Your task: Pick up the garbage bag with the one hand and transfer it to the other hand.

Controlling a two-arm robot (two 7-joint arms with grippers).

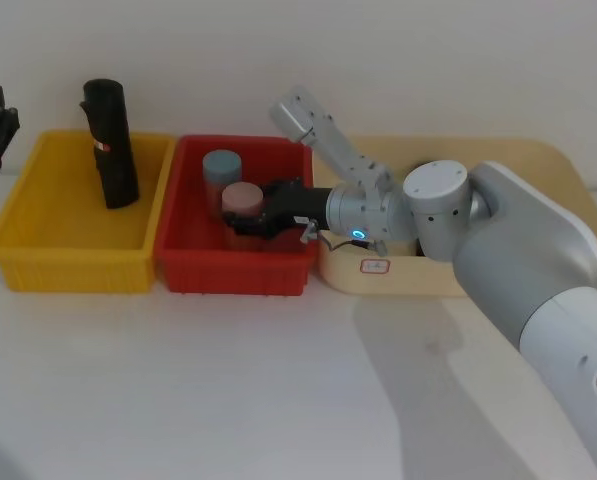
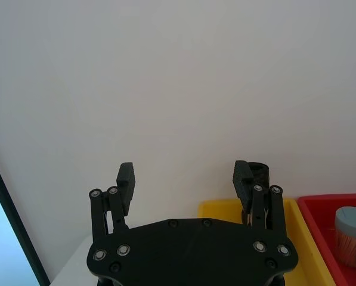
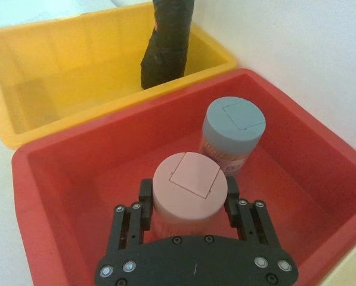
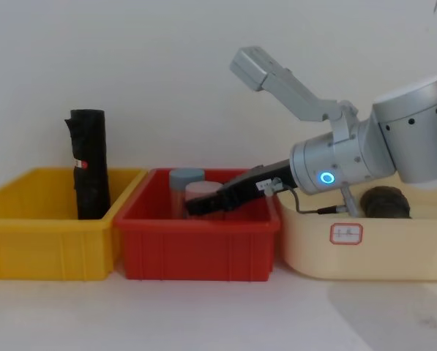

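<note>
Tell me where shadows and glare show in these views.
Head view: the right arm casts a grey shadow on the white table. Chest view: a faint shadow lies on the table at lower right. Right wrist view: the yellow bin's inner wall shines softly. Left wrist view: even light on the wall behind the open left gripper.

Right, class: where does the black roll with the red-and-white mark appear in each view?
Head view: black roll at upper left, standing in the yellow bin.
Left wrist view: just its top, lower right, above the bin.
Right wrist view: top centre.
Chest view: left side.
Shared landmark: the yellow bin.
</note>
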